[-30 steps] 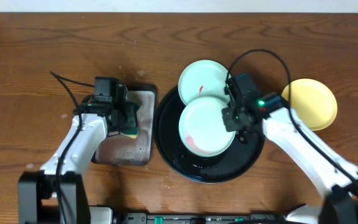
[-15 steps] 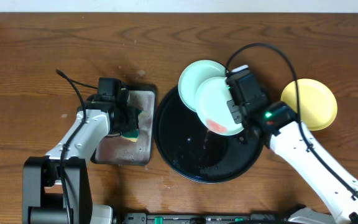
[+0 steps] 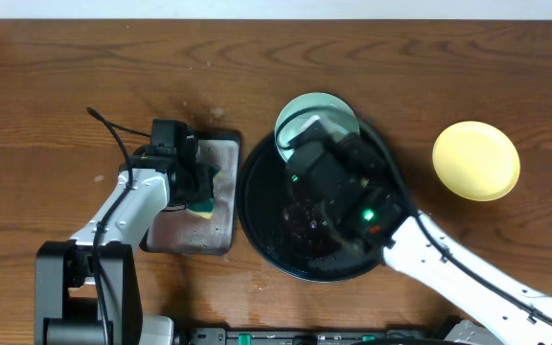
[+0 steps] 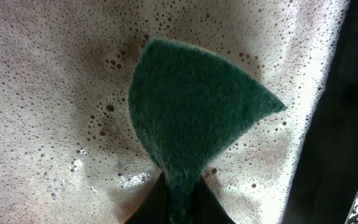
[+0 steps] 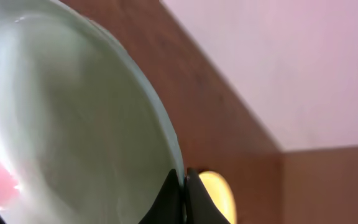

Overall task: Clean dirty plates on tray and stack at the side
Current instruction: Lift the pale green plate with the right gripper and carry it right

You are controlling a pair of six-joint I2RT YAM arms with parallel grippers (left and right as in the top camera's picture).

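Toward desk's far edge, over tray (image 3: 257, 228): right gripper (image 5: 184, 185) clenched on mint plate (image 5: 73, 124) rim, tilted, presumably for wiping.
Left gripper (image 4: 180, 208): pinching sponge (image 4: 191, 118), loading foam (image 4: 42, 81).

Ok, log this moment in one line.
left hand: shut on sponge over foamy grey tray | right hand: shut on mint plate rim | second mint plate: black tray far edge | yellow plate: on table

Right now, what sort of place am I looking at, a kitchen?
Likely a lab bench staged for dishwashing, not a real kitchen: a brown wooden table, a small rectangular grey tray covered in soap foam with a green scouring sponge, and a large round glossy black tray.
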